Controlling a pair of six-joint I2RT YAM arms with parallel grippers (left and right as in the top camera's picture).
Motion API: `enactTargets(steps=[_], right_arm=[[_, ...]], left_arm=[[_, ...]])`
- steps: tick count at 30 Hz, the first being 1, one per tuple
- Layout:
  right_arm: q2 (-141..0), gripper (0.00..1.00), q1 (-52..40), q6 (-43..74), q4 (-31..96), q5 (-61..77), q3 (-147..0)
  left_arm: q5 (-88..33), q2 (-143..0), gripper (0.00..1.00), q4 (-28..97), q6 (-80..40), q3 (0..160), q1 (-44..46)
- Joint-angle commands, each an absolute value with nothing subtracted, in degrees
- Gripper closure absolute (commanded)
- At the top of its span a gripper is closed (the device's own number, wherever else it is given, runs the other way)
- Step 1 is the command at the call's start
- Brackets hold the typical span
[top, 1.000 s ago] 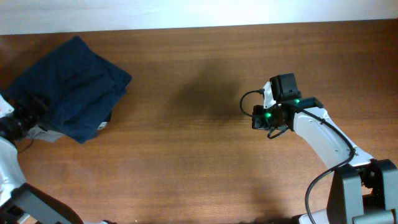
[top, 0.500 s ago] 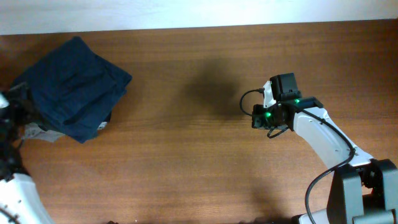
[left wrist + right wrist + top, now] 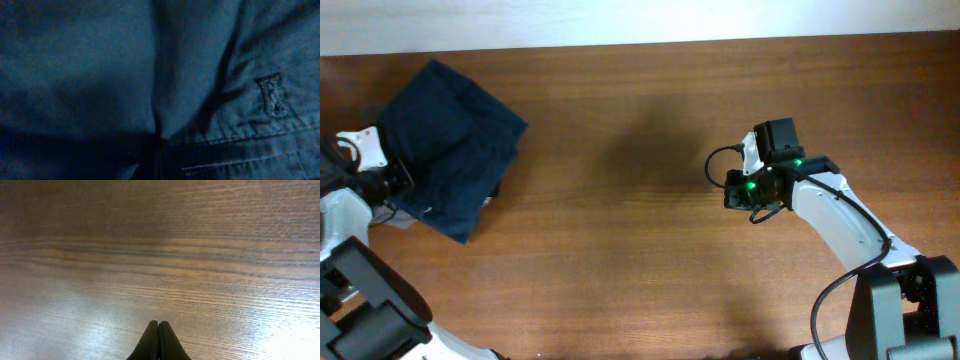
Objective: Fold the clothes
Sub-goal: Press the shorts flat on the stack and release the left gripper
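Ideally the left tool [image 3: 392, 182], grip impossible to tell, at eight o'clock on the shorts [image 3: 450, 135], should press layers flat; the right tool [image 3: 158, 339] rests pressed together.

Open tabletop [image 3: 620, 240] between shorts [image 3: 450, 150] and right arm [image 3: 835, 215]

The brown wooden surface [image 3: 650, 270], its fine grain running left to right, fills the overhead view up to a pale strip along its far edge. On top of other cloths, at the far left, lies a pair of dark navy blue cloth shorts [image 3: 450, 135], gathered into a rumpled, roughly four-sided bundle set corner-on to the edges. A stitched belt loop [image 3: 272, 95] shows on the cloth close up. A soft dark shadow crosses the wood at far centre.
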State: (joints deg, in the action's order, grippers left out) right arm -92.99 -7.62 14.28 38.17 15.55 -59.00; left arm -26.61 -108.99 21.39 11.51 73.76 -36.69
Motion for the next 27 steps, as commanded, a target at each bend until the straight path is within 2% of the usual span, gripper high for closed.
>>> enactTargets(steps=[1, 8, 12, 17, 21, 23, 25, 27], right_arm=[[-92.47, 0.96, -7.86, 13.78, 38.7, 16.75, -58.83], [-92.47, 0.96, -7.88, 13.78, 38.83, 16.75, -58.83], [-92.47, 0.96, -7.86, 13.78, 38.83, 16.75, -58.83], [-92.47, 0.96, -7.86, 13.78, 38.63, 16.71, -58.83], [-92.47, 0.96, -7.86, 13.78, 37.93, 16.71, -58.83], [-92.47, 0.96, -7.86, 13.8, 37.91, 16.73, -58.83], [-92.47, 0.96, -7.88, 13.8, 38.04, 16.75, -58.83], [-92.47, 0.96, -7.88, 13.8, 38.15, 16.75, -58.83]], left_arm=[[-20.75, -116.38, 0.99, 22.31, 11.22, 72.71, -37.41], [-26.22, -110.76, 1.0, 22.94, 9.89, 74.28, -37.41], [-33.78, -98.45, 1.0, 26.28, 9.91, 75.7, -36.71], [-34.33, -87.46, 0.98, 27.9, 12.03, 75.7, -33.3], [-33.8, -87.59, 0.96, 28.34, 20.43, 75.68, -28.91], [-29.39, -89.78, 0.96, 28.14, 23.03, 75.68, -26.98], [-23.03, -94.08, 0.96, 25.61, 24.6, 75.68, -25.76], [-22.11, -99.09, 0.96, 20.6, 27.9, 75.68, -25.63]])
